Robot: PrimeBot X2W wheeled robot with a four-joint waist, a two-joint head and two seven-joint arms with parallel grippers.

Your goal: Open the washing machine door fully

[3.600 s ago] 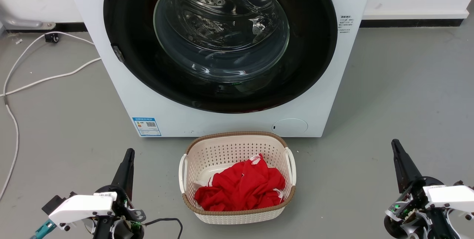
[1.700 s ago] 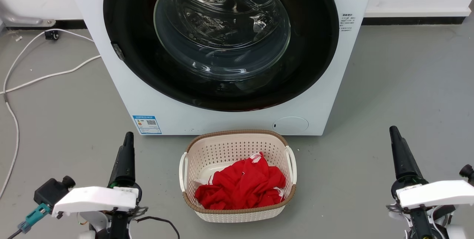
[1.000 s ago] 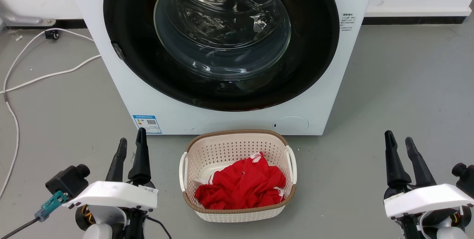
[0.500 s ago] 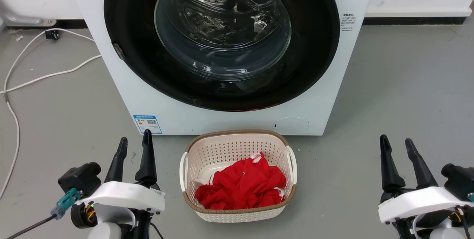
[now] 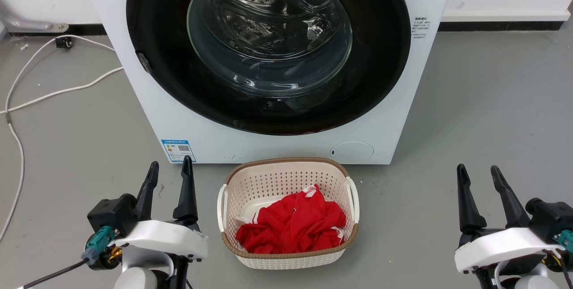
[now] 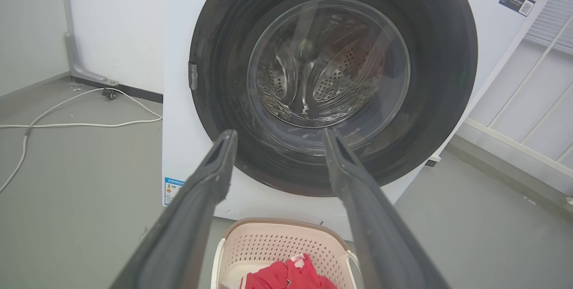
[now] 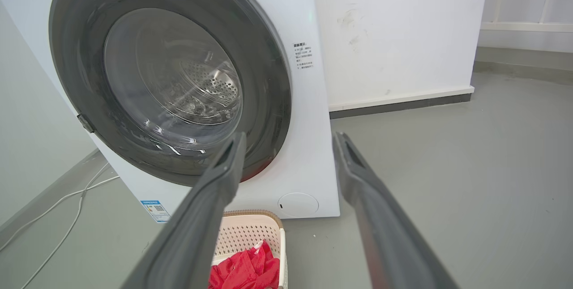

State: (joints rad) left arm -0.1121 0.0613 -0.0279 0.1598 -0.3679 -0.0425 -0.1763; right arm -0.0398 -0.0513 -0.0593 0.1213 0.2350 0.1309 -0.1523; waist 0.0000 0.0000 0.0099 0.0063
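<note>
The washing machine point(image 5: 165, 119) is a white box straight ahead on the grey floor. The washing machine door point(image 5: 156, 34) is a glossy black disc with a clear glass bowl at its centre. It lies flush against the front, with a small grey catch point(image 5: 143, 62) on its left edge. My left gripper point(image 5: 170, 162) is open and empty, low at the left, short of the machine. My right gripper point(image 5: 476, 167) is open and empty at the lower right. The left gripper point(image 6: 278, 133) points at the lower door point(image 6: 215, 56). The right gripper point(image 7: 290, 137) points at the machine's right front point(image 7: 309, 146).
A cream basket point(image 5: 286, 160) holding red cloth point(image 5: 291, 226) stands on the floor against the machine's front, between my two grippers. White cables point(image 5: 67, 90) trail over the floor at the left. A white wall runs behind, and open grey floor lies to the right.
Both wrists have turned, so each gripper's two fingers now show spread apart instead of as one. The left gripper has shifted right, towards the basket. The door has not moved.
</note>
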